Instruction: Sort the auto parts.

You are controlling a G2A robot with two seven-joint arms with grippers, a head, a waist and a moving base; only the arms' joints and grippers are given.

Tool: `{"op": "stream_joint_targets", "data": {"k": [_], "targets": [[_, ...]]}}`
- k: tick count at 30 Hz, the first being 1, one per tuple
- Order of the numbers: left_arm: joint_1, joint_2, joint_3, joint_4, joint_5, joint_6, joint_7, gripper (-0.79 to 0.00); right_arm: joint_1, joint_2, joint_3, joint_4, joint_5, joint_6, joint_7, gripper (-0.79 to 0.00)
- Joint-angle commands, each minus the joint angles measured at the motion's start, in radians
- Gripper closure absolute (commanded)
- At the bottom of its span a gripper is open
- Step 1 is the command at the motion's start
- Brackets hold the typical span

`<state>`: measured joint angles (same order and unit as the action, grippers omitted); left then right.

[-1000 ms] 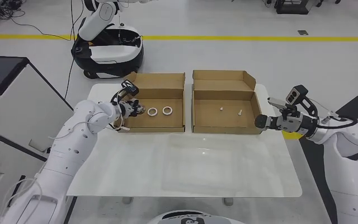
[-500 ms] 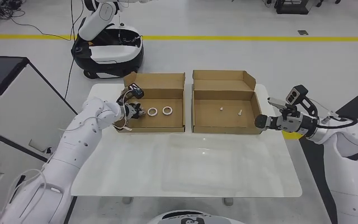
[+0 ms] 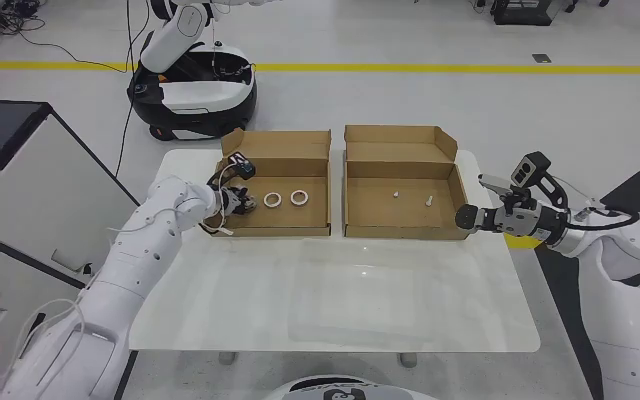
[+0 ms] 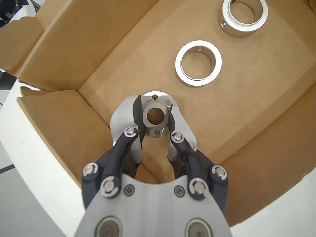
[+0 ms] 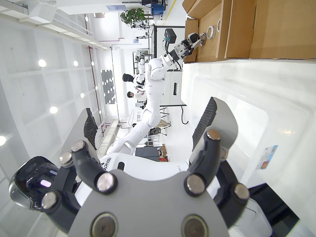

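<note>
My left gripper (image 4: pixel 153 114) is shut on a small flanged metal hub (image 4: pixel 161 98), holding it just inside the near left corner of the left cardboard box (image 3: pixel 285 155). Two silver collar rings (image 4: pixel 197 81) (image 4: pixel 243 29) lie flat on that box's floor beyond the hub, and show in the top view as well (image 3: pixel 272 200) (image 3: pixel 298 198). Whether the hub touches the floor I cannot tell. My right gripper (image 5: pixel 148 124) is open with nothing in it, hovering off the right wall of the right box (image 3: pixel 400 150), outside it (image 3: pixel 463 217).
Two small pale parts (image 3: pixel 398 194) (image 3: pixel 429 199) lie in the right box. Both boxes stand side by side at the far half of the white table (image 3: pixel 340 290), with flaps raised. Another robot's base (image 3: pixel 195 95) stands on the floor beyond the table.
My left gripper, still shut on the hub, has come down closer to the left box's floor. The right arm has stayed where it was.
</note>
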<state>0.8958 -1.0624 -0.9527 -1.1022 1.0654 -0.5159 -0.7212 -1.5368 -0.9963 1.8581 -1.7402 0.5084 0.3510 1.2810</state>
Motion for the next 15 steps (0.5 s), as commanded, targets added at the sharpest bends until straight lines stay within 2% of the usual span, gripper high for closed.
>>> {"op": "stream_joint_targets", "data": {"k": [1,9,15], "targets": [[0.001,-0.001,0.000,-0.001,-0.003,0.002,0.000,-0.779,0.000,0.000,0.000,0.000,0.000,0.000,0.000,-0.785],[0.011,0.004,-0.023,-0.035,-0.003,0.011,0.012,-0.785,0.000,0.000,0.000,0.000,0.000,0.000,0.000,-0.785],[0.048,0.019,-0.078,-0.160,-0.014,0.019,0.020,-0.785,0.000,0.000,0.000,0.000,0.000,0.000,0.000,-0.785]]}}
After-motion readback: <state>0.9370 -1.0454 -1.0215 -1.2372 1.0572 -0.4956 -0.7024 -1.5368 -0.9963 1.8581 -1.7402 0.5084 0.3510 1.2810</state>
